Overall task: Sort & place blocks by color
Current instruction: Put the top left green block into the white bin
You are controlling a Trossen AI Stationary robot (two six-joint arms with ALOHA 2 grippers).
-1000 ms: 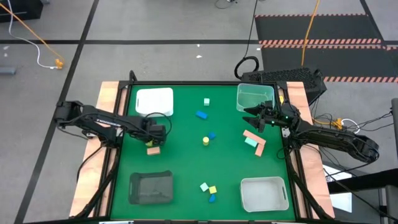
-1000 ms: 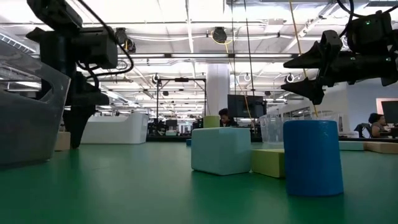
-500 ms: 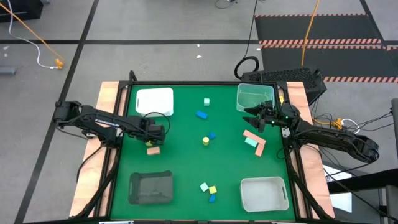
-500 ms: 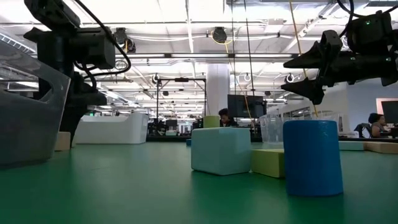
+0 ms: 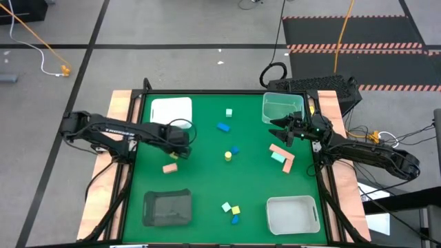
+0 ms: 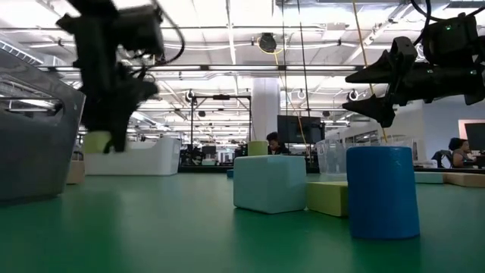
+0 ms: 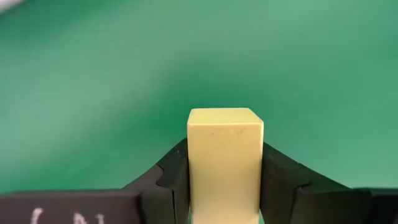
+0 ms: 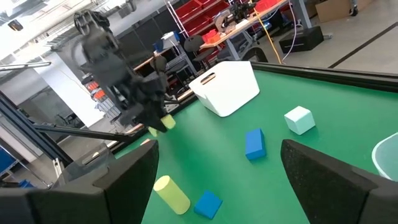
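The left end effector (image 5: 178, 141) is pinching a pale yellow block (image 7: 225, 163) between its two fingers and holds it clear of the green surface (image 5: 207, 176), just beside the white tray (image 5: 170, 110) at the far left corner and above the salmon block (image 5: 169, 168) lying nearer the front. The wrist view shows the block seated square between the pads, so the carry should go well if the arm moves level and avoids a quick swing that could twist the block out. Which tray is meant for yellow cannot be read from here; perhaps the white one, being closest. Lower the block inside the walls before spreading the fingers, so it does not bounce out. Mid-surface lie a mint cube (image 5: 229, 112), a blue bar (image 5: 223, 127), a blue cube (image 5: 235, 149) and a yellow cylinder (image 5: 227, 156), well apart from the carry path. At the right, the right end effector (image 5: 284, 129) waits with fingers spread beside the clear tray (image 5: 281, 109).
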